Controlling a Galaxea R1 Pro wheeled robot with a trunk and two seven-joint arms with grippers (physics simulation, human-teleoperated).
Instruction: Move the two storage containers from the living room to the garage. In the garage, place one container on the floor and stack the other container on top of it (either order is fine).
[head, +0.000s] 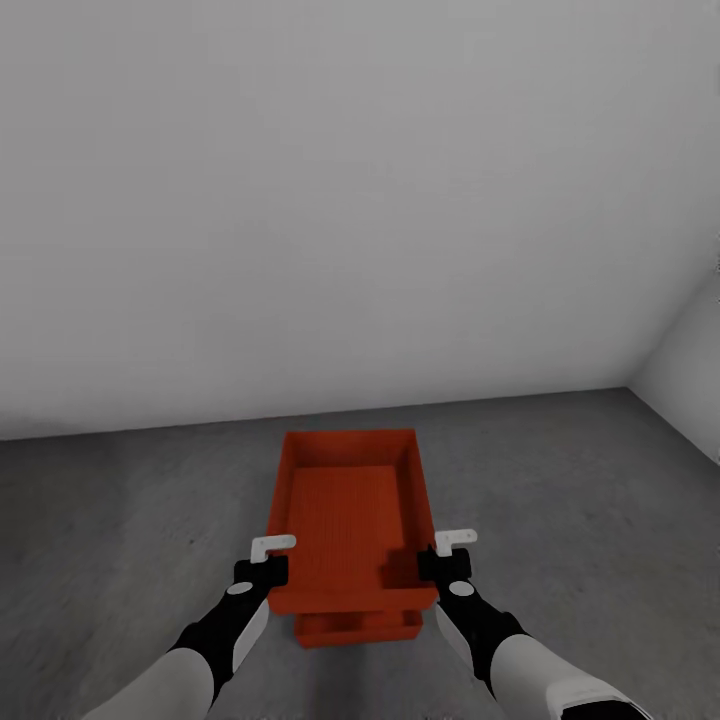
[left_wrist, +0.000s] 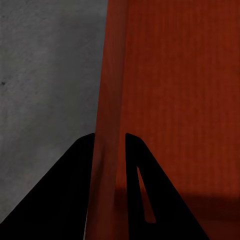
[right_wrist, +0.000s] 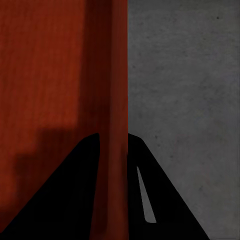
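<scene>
Garage corner: plain white wall (head: 360, 200) ahead, dark grey concrete floor (head: 120, 520) below, a second wall (head: 690, 370) angling in on the right.

Upper container (head: 350, 515), orange-red and lidless, is held between the two grippers, long axis running away from the robot. Directly under its near end the lower container (head: 358, 628) shows as a strip of matching orange rim and wall, resting on the floor. Whether the upper one already touches the lower one or hangs just above it cannot be told from the head view.

Left gripper (head: 264, 562): clamped on the upper container's left side wall, close to the near corner. In the left wrist view, the gripper (left_wrist: 109, 150) has its two dark fingers (left_wrist: 75, 200) straddling the thin orange wall (left_wrist: 111, 75), one outside over the concrete, one inside over the ribbed bottom (left_wrist: 185, 90). Wall sits tight between them.

Right gripper (head: 447, 560): mirror grip on the right side wall, level with the left one. The right wrist view shows the gripper (right_wrist: 113, 150) with fingers (right_wrist: 165, 200) on either side of the wall (right_wrist: 119, 70), container interior (right_wrist: 45, 75) on one side, speckled floor (right_wrist: 185, 100) on the other.

Both forearms reach forward and inward, white sleeves, black wrists.
</scene>
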